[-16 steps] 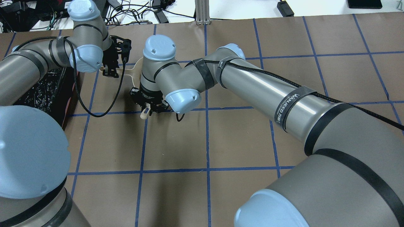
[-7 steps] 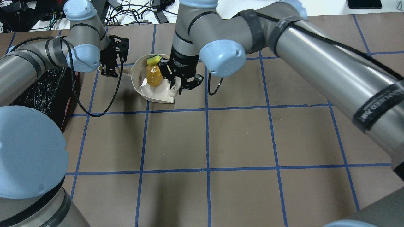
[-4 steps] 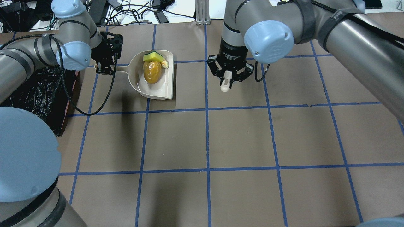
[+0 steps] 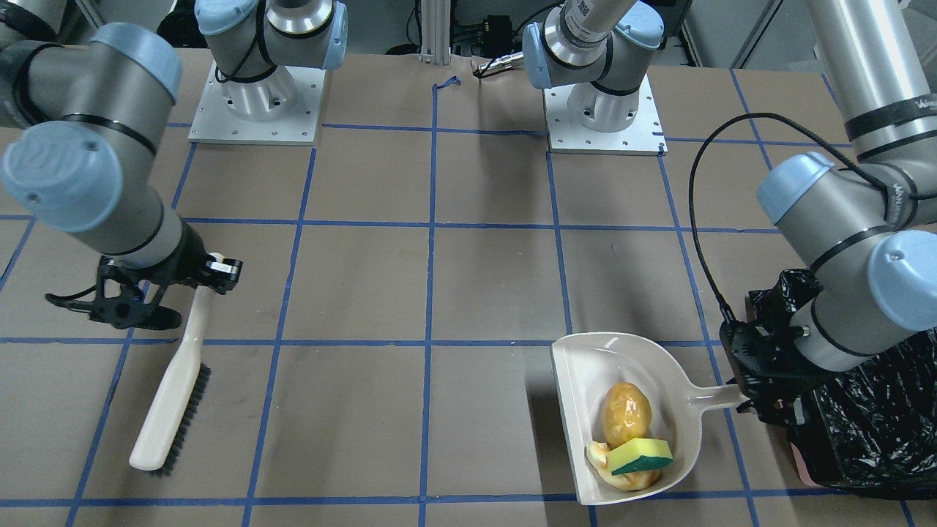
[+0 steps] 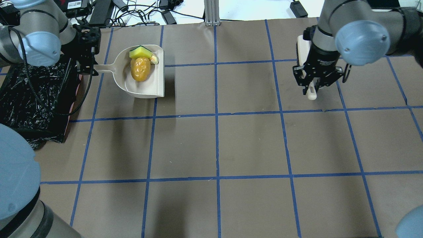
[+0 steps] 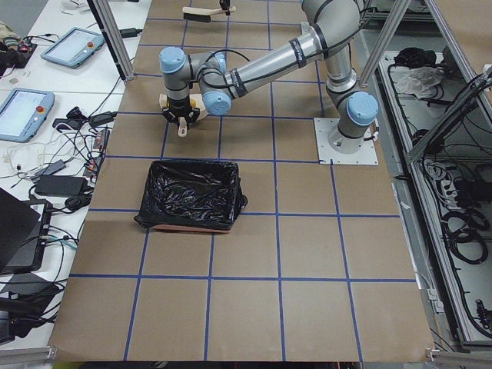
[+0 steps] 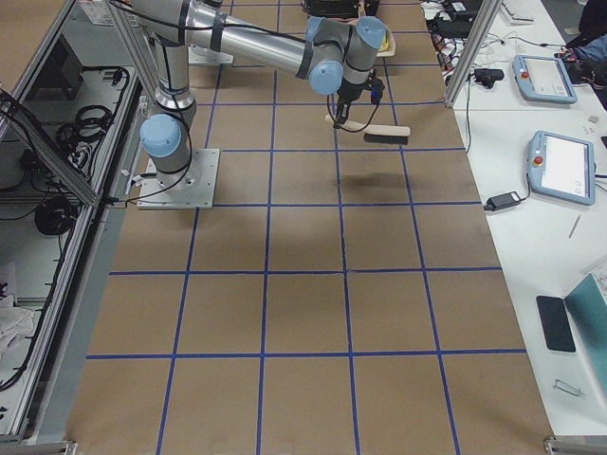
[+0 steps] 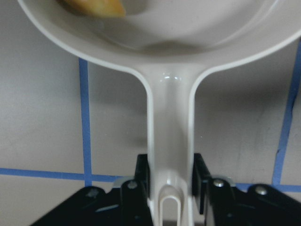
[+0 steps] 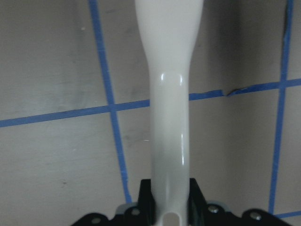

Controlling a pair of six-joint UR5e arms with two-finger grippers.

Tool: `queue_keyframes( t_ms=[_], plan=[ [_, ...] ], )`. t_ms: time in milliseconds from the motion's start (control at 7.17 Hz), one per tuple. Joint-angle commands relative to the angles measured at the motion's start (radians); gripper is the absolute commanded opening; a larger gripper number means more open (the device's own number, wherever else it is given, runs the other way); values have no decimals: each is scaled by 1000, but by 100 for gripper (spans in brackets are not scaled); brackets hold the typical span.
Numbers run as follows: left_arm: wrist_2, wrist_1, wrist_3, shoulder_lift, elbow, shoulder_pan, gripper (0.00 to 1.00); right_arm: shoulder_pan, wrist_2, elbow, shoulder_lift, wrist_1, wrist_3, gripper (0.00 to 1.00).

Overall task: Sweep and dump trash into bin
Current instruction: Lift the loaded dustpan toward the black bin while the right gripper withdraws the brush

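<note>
My left gripper is shut on the handle of the beige dustpan, next to the bin with its black bag. In the pan lie golden-brown bread pieces and the yellow-green sponge. The front view shows the pan, bread, sponge, bin and left gripper. The left wrist view shows the jaws clamping the handle. My right gripper is shut on the white brush, far right of the pan. The handle fills the right wrist view.
The table is brown paper with a blue tape grid. The bin also shows in the exterior left view, well in from the table's end. The brush slants down by the far edge. Cables and power bricks lie beyond the far edge.
My right arm has carried the brush away from the dustpan, far to the right. My left gripper has drawn the loaded dustpan left and back, closer to the bin.
</note>
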Motion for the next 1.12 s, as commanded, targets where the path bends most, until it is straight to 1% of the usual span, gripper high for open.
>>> queue_keyframes(
  t_ms=[0,140,279,419,558,698,837,977],
  plan=[
    [1,-103,31,76,27,83,0,-141,-34,45,-2,-5,-168,0],
    [1,-161,64,101,52,133,0,-181,-82,82,4,-39,-201,0],
    [-1,-196,92,118,70,188,0,-196,-79,108,7,-115,-245,0],
    [1,-226,146,132,92,240,0,-199,-80,122,24,-160,-270,0],
    [2,-253,228,138,107,302,0,-199,-84,124,34,-179,-272,0],
    [4,-254,299,138,115,368,0,-199,-79,125,41,-195,-282,0],
    [1,-254,372,112,138,427,0,-199,-85,125,57,-234,-331,0],
    [1,-244,428,89,185,457,0,-203,-90,125,76,-252,-365,0]
  ],
)
